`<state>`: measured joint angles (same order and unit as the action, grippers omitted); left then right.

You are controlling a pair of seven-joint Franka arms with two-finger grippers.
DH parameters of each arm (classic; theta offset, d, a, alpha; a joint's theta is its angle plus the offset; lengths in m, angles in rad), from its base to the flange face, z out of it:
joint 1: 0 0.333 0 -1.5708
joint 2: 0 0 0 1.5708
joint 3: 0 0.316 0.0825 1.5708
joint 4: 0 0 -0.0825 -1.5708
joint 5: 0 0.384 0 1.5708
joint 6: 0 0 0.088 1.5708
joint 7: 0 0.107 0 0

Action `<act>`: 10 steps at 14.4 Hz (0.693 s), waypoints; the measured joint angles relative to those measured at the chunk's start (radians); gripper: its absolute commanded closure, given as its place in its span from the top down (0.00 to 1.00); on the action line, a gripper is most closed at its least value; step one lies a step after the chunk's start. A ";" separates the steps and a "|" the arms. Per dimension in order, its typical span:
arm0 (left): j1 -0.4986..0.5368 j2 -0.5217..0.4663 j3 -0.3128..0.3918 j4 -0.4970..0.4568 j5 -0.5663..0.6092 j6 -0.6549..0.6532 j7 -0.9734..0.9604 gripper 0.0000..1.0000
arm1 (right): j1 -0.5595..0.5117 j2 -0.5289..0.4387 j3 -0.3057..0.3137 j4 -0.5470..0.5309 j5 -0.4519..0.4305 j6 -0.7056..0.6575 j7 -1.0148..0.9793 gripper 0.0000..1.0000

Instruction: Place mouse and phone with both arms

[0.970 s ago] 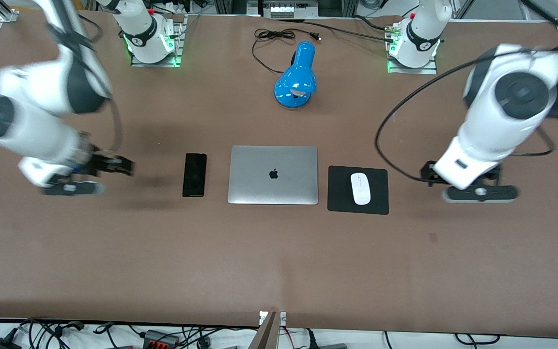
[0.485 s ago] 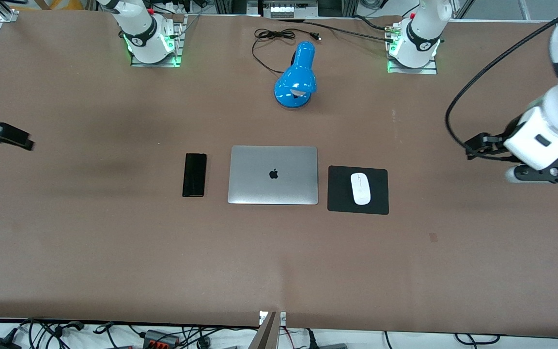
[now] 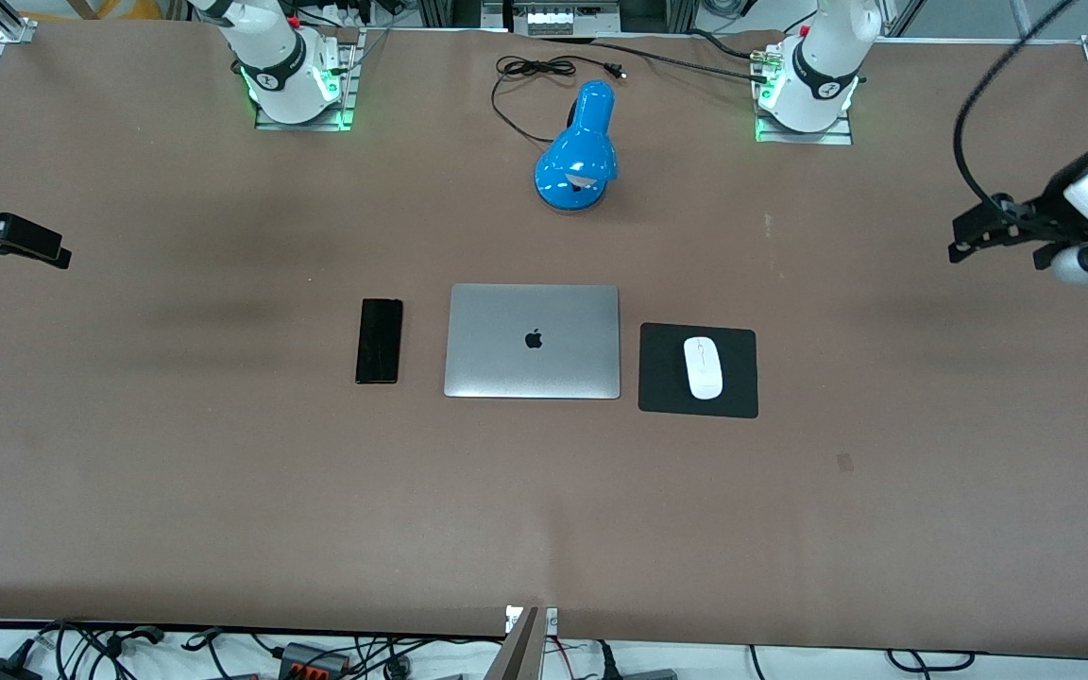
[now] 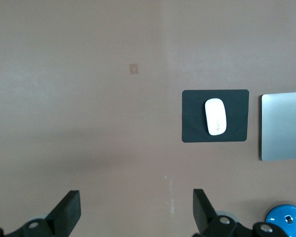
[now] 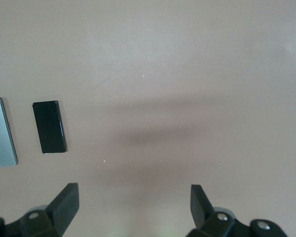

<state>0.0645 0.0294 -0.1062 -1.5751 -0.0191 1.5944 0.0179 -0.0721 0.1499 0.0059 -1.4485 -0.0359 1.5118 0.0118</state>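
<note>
The white mouse lies on a black square pad beside the closed laptop, toward the left arm's end. The black phone lies flat on the table beside the laptop, toward the right arm's end. My left gripper is open and empty, high over bare table at the left arm's end. Its wrist view shows the mouse well clear of its fingers. My right gripper is open and empty high over bare table at the right arm's end. Its wrist view shows the phone.
A blue desk lamp with a black cord lies farther from the front camera than the laptop, between the two arm bases. The brown table is bare nearer the front camera.
Both arms have swung up and outward from the middle, each toward its own end of the table. The mouse and the phone have not moved.
</note>
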 measured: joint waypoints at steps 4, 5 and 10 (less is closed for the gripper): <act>-0.050 -0.045 0.043 -0.073 0.000 0.023 0.000 1.00 | 0.000 -0.017 0.000 -0.021 -0.001 0.029 -0.037 1.00; -0.051 -0.045 0.048 -0.076 0.000 0.023 0.000 1.00 | 0.000 -0.018 0.000 -0.021 -0.001 0.036 -0.038 1.00; -0.055 -0.044 0.052 -0.078 0.001 0.023 0.002 1.00 | 0.000 -0.018 0.000 -0.024 -0.001 0.048 -0.038 1.00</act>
<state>0.0099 -0.0142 -0.0546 -1.6535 -0.0180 1.6175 0.0204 -0.0724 0.1324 0.0059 -1.4727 -0.0370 1.5598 -0.0264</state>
